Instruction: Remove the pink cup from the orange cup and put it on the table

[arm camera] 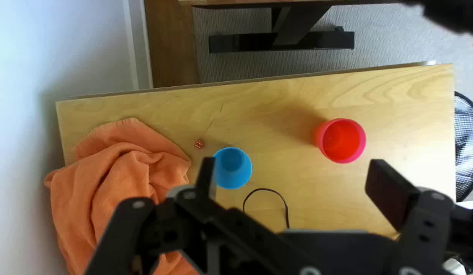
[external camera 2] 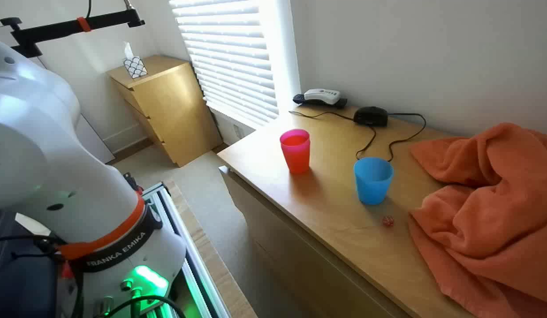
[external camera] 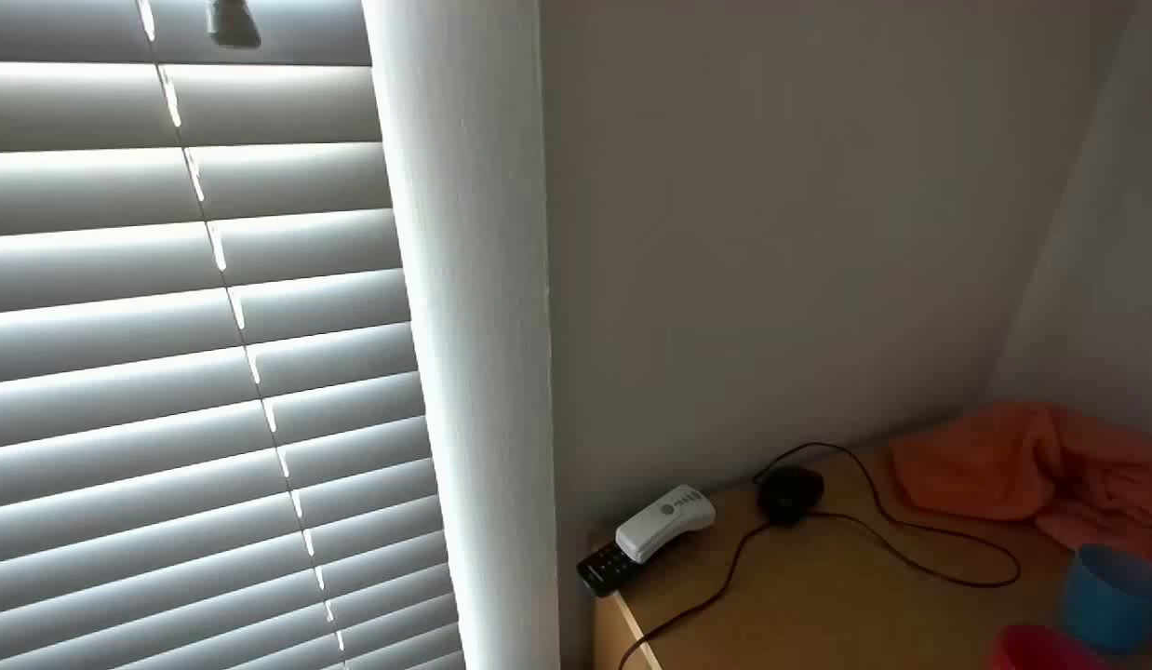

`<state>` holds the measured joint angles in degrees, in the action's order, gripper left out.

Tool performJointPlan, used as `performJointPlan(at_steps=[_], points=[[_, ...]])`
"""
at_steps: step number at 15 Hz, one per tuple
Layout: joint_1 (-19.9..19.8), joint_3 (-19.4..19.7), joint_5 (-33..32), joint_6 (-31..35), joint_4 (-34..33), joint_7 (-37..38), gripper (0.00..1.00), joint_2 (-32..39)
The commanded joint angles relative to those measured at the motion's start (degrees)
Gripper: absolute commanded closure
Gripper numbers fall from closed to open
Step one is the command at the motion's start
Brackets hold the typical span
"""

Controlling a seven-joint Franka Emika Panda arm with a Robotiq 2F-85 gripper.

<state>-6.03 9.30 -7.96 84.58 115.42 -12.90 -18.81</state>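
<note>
The pink cup [external camera 2: 295,134] stands upright, nested in the orange cup [external camera 2: 298,164], near the far end of the wooden table [external camera 2: 260,152] in an exterior view. The wrist view shows the pink cup's rim [arm camera: 361,142] with a sliver of the orange cup [arm camera: 318,134] at its left. In an exterior view only the top of the pink cup [external camera: 1041,644] shows at the bottom edge. My gripper [arm camera: 294,168] is wide open and empty above the table, with the nested cups beyond its right finger in the wrist view. Both exterior views leave the gripper out.
A blue cup [external camera 2: 373,181] stands beside the nested cups, partly behind my left finger in the wrist view [arm camera: 233,170]. A small red die [external camera 2: 388,221] lies near it. An orange towel [external camera 2: 485,212] covers one end. A black corded device [external camera 2: 370,115] and remotes [external camera 2: 322,96] lie by the wall.
</note>
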Motion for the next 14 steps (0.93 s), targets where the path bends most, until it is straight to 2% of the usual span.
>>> performJointPlan(at_steps=[1, 5, 7, 9, 14], points=[[0.0, 0.0, 0.0, -0.1, -0.1, 0.0, 0.0, 0.1], [0.0, 0.0, 0.0, -0.1, -0.1, 0.0, 0.0, 0.1], [0.9, -1.3, -0.4, -1.2, 1.7, 1.0, 0.0, 1.4], [1.3, -2.4, 0.6, 0.3, 4.8, 3.3, 0.0, 1.2], [1.7, -4.8, 10.1, 11.3, 16.2, 16.1, 0.0, -0.4]])
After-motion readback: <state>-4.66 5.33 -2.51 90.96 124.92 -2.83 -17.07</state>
